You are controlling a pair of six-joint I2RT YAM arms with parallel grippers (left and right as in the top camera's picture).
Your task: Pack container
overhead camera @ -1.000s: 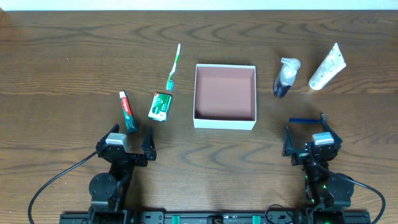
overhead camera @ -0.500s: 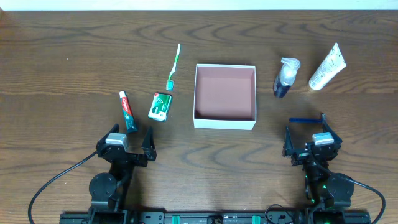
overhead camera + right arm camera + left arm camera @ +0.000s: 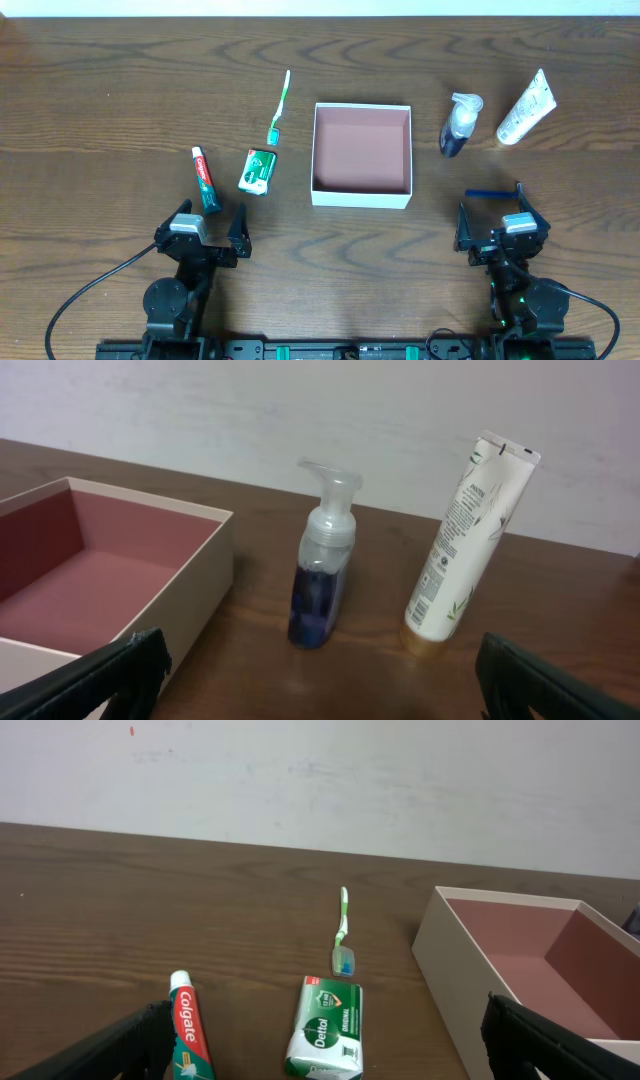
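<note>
At the middle of the wooden counter (image 3: 100, 80), seen from overhead: the container (image 3: 360, 198), a square shallow open-top box with white outer walls and a reddish-brown floor showing all over.

Just left of the container, a green-and-white soap packet (image 3: 258, 171), lying flat. Left of the container's far corner, a green-and-white toothbrush (image 3: 280, 105), lying lengthwise, bristles toward the packet. Farther left of the container than the packet, a red-and-green toothpaste tube (image 3: 206, 179), white cap pointing away from the robot.

Right of the container, near its far corner, a clear pump bottle (image 3: 459, 125) holding dark blue liquid, upright. Farther right again, a white squeeze tube (image 3: 526, 108), standing on its cap and leaning. Right of the container's near corner, a thin blue stick (image 3: 488, 193), too small to identify.

Nearer the robot than the container and off to its left, the left hand (image 3: 210, 215), released, fingers spread wide, gripping nothing, not even the toothpaste tube. Nearer the robot and off to the container's right, the right hand (image 3: 497, 215), also released and spread wide, just short of the blue stick.
</note>
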